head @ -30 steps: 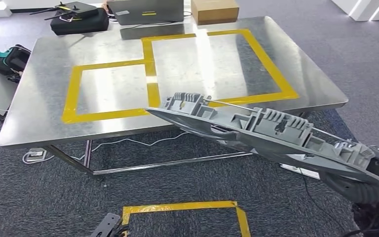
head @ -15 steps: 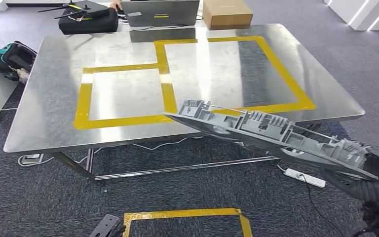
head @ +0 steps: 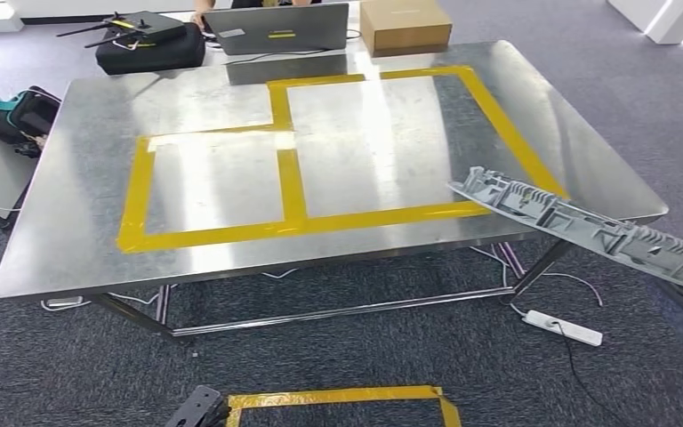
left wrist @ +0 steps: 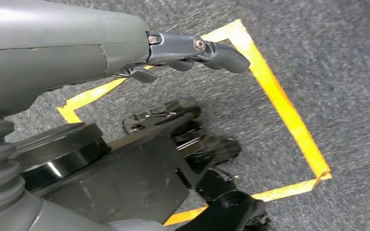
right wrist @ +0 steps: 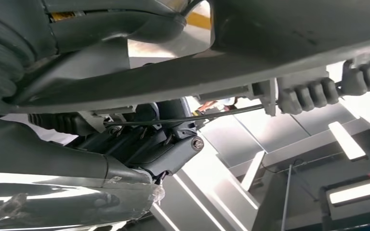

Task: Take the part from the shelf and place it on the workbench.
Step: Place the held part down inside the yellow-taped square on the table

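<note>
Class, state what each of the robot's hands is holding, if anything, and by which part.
The right hand holds the long grey part near its right-hand end. The left hand holds nothing.

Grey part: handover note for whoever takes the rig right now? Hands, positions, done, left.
Right hand: grips the long grey part, tilted, its far tip above the workbench's near right corner, not touching.
Left hand: holds nothing, fingers loosely apart, hanging over the carpet by the yellow floor tape.
Done: part is off the shelf and brought to the workbench.
Left: lower it onto the bench, probably inside the yellow taped frames, then let go.
</note>
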